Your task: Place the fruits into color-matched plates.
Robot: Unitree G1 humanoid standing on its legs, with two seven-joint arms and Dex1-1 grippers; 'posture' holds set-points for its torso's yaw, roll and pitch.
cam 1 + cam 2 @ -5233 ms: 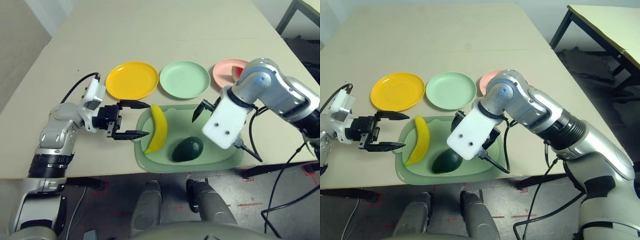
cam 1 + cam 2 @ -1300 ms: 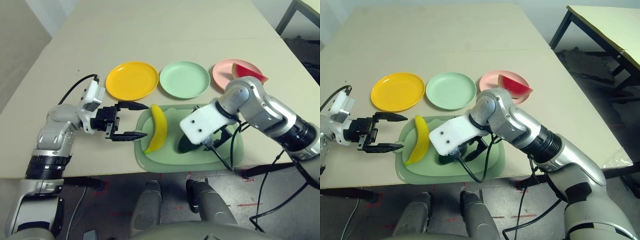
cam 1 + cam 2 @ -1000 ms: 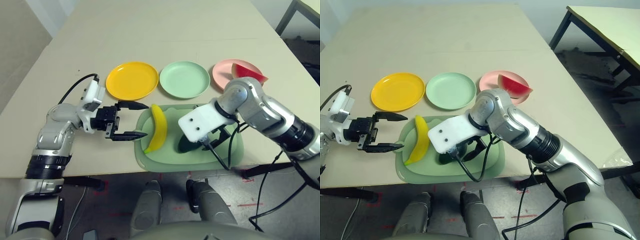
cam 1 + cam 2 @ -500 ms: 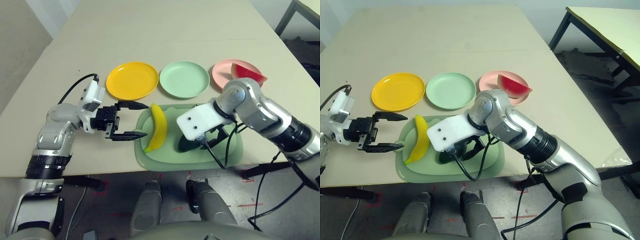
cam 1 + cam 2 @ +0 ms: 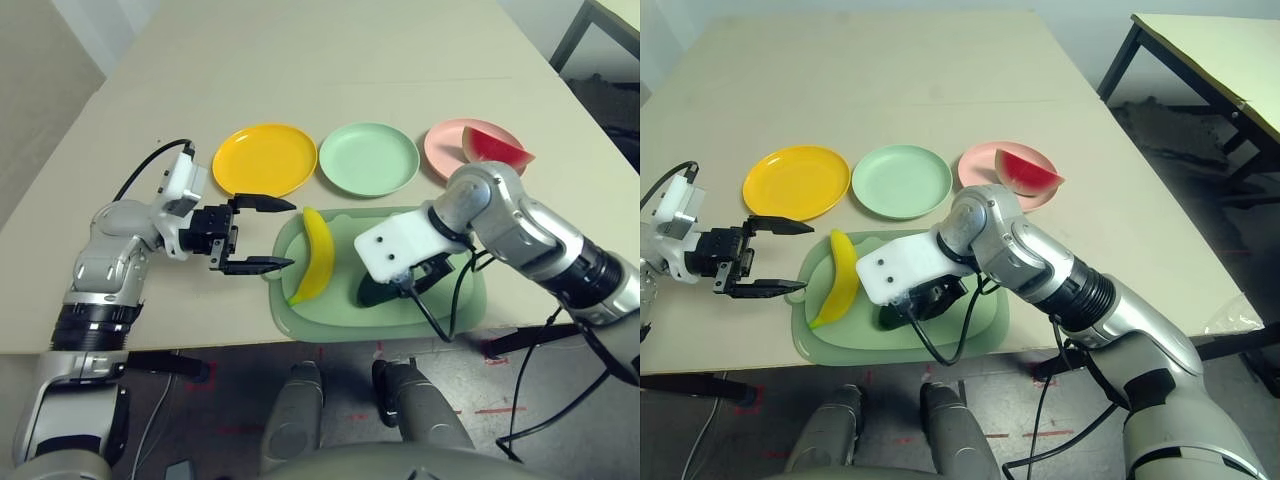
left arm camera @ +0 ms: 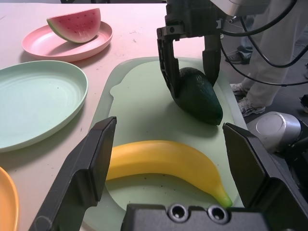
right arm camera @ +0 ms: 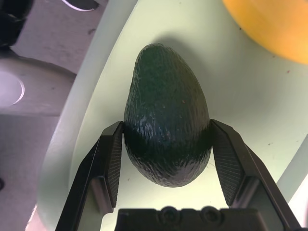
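Observation:
A dark green avocado (image 7: 166,110) lies on the light-green mat (image 5: 460,300), and my right gripper (image 7: 167,126) is shut on it, one finger pressed to each side. The yellow banana (image 5: 317,255) lies on the mat's left part. Just left of the mat and the banana hovers my left gripper (image 5: 290,233), open and holding nothing. A red watermelon wedge (image 5: 495,147) rests on the pink plate (image 5: 445,150) at the far right. The mint green plate (image 5: 368,158) in the middle and the yellow plate (image 5: 264,160) at the left hold nothing.
The three plates stand in a row just behind the mat. The mat lies close to the table's near edge. A black cable (image 5: 440,320) loops from my right wrist over the mat's front. Bare tabletop stretches beyond the plates.
My right gripper's fingers have closed in onto the avocado's sides. My left gripper has barely moved and stays open. The fruits and plates have not moved.

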